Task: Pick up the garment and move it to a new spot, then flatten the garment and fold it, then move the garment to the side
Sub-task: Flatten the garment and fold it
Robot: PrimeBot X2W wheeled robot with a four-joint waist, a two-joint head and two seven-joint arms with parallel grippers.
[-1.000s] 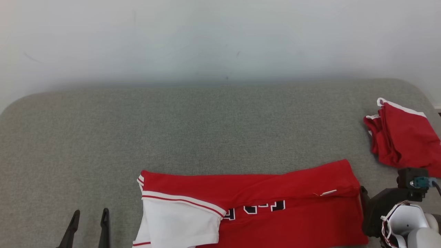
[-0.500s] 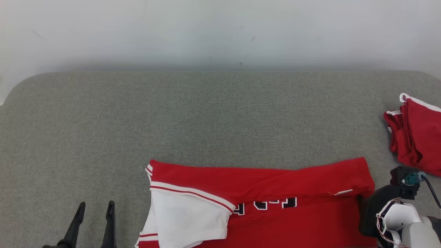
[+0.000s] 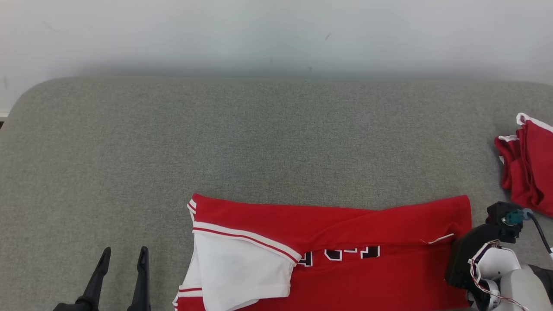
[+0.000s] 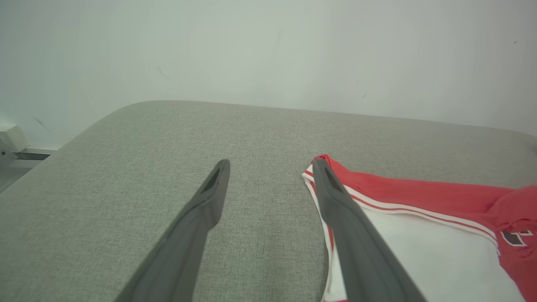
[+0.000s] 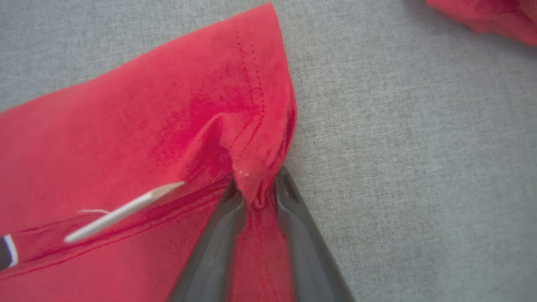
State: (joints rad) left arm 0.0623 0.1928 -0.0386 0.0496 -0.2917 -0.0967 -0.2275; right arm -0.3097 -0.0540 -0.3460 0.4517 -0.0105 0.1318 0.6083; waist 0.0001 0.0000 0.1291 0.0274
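The garment (image 3: 345, 224) is a red jersey with a white sleeve and black lettering, lying folded lengthwise at the near edge of the grey padded surface (image 3: 259, 142). My right gripper (image 5: 256, 184) is shut on the garment (image 5: 147, 126) at its right hem, with a ridge of red cloth bunched between the two fingers. In the head view the right wrist (image 3: 471, 255) sits against that right edge and hides the fingers. My left gripper (image 3: 123, 259) stands open just left of the white sleeve (image 4: 419, 247), touching nothing, and its fingers (image 4: 209, 197) hover over bare grey fabric.
A second red garment with white trim (image 3: 529, 164) lies crumpled at the far right of the surface, and a corner of this other garment (image 5: 482, 12) shows in the right wrist view. A pale wall (image 3: 276, 34) rises behind the surface. Open grey fabric stretches behind and left of the jersey.
The head camera has shifted, so the whole picture has slid to the right. My right gripper's fingers have closed in on the jersey's right hem. The left gripper stays open.
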